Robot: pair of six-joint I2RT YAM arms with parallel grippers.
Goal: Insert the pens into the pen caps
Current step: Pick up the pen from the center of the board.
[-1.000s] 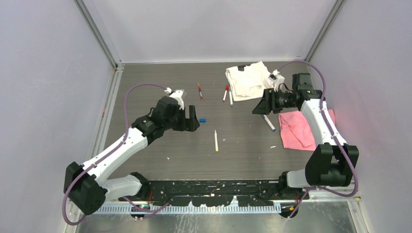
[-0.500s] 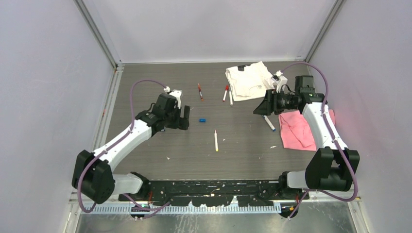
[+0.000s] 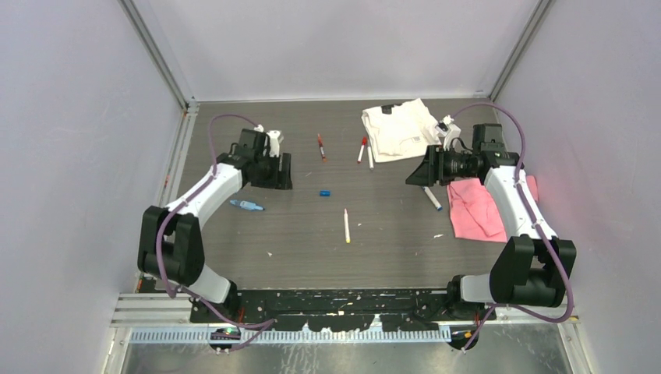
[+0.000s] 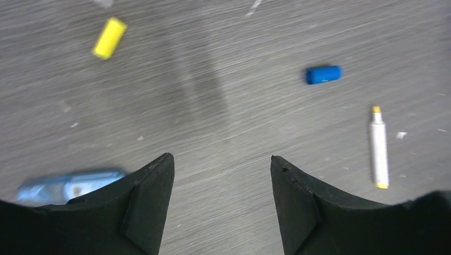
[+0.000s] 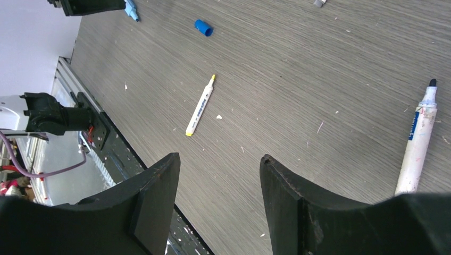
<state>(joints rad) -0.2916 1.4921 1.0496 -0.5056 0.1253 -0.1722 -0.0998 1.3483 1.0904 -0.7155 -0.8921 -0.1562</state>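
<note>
Since both hands are empty, status from the tabletop's left edge across.

- Light blue pen: near the left edge, blurred in my wrist view. It looks uncapped, but I can't confirm.
- Left gripper: hovers just beyond that pen, jaws apart, nothing between them.
- Yellow cap: loose on the tabletop ahead of the left fingers.
- Blue cap: loose mid-tabletop, touching nothing.
- Yellow-tipped pen: uncapped, near the blue cap on the front-edge side, well apart from its yellow cap.
- Dark red pen, red-ended pen and white pen: toward the back edge by the white cloth. They are too small to tell whether capped.
- Right gripper: jaws apart, empty.
- Black-tipped pen: uncapped, just beside the right gripper and near the pink cloth.

My read: one pen done at most, most of the job left.
</note>
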